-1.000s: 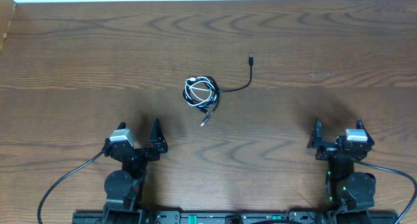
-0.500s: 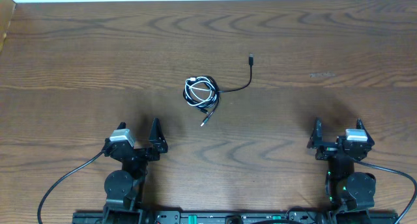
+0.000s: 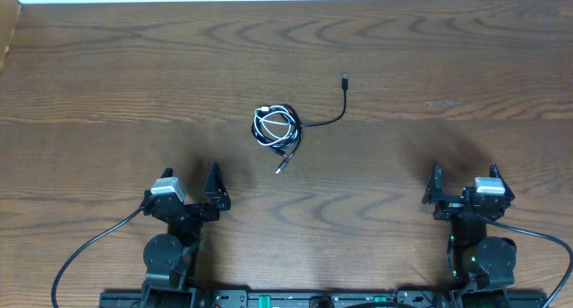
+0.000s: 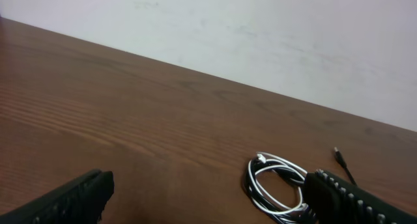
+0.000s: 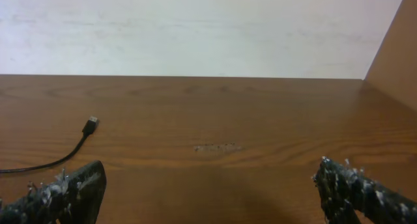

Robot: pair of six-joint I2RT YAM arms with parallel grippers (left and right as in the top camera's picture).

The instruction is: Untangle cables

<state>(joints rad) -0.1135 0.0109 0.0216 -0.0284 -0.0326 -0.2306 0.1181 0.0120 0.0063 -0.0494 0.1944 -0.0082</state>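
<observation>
Well, start with the overhead view. Your cables (image 3: pixel 276 129) lie as one small coil of black and white loops, about midway between the left and right edges of the table (image 3: pixel 107 75) and well apart from both arms. One black cord (image 3: pixel 327 122) leaves the coil on its right side and curves toward the far edge, ending in a plug (image 3: pixel 345 79). A shorter tail with a second plug (image 3: pixel 281 167) points toward the near edge. The left arm (image 3: pixel 179 214) and the right arm (image 3: pixel 470 209) sit at the near edge, one toward each corner (a thicker black wire (image 3: pixel 89 247) trails from the left one). On both, the jaws stand wide with nothing between them.

From the left wrist you see the coil (image 4: pixel 277 185) on the table ahead and to the right. Its white loops are plain to see, and the right-hand jaw partly hides it. The far plug (image 4: pixel 337 154) shows beyond it. The left jaws are spread to the lower corners, empty.

From the right wrist only the black cord (image 5: pixel 45 164) and its plug (image 5: pixel 90 126) show, at the left, ahead of the jaws. The right jaws are equally wide and hold nothing. A pale wall (image 5: pixel 195 28) stands past the far edge.
</observation>
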